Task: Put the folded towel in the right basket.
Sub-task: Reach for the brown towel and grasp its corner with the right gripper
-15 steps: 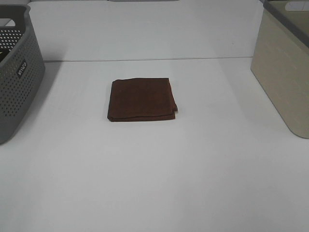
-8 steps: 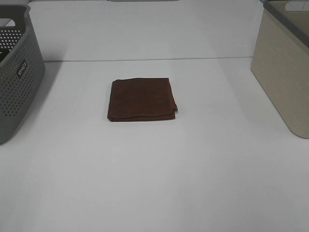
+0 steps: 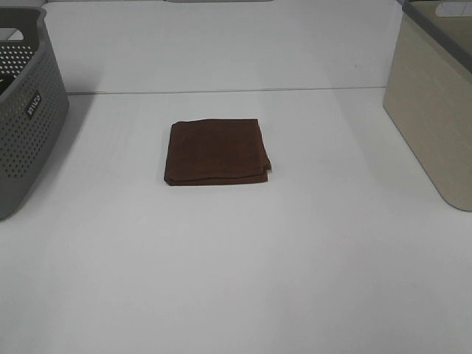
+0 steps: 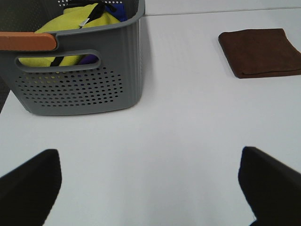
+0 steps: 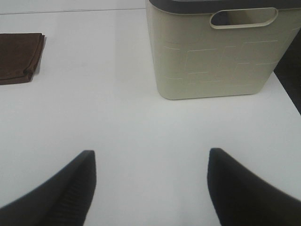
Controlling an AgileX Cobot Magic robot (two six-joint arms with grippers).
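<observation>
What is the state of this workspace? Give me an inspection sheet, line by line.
Surface: white table, bare around the towel.
Job's things: folded towel, brown, lies flat mid-table, outside both baskets; right basket, beige, stands upright at the table's right edge.
Clutter: grey basket at the left, holding a yellow item and other things too hidden to name.
Grippers: left gripper open, holding nothing; right gripper open, holding nothing; neither is near the towel.
Cables: nothing seen.
Surroundings: plain white backdrop behind the table.
</observation>
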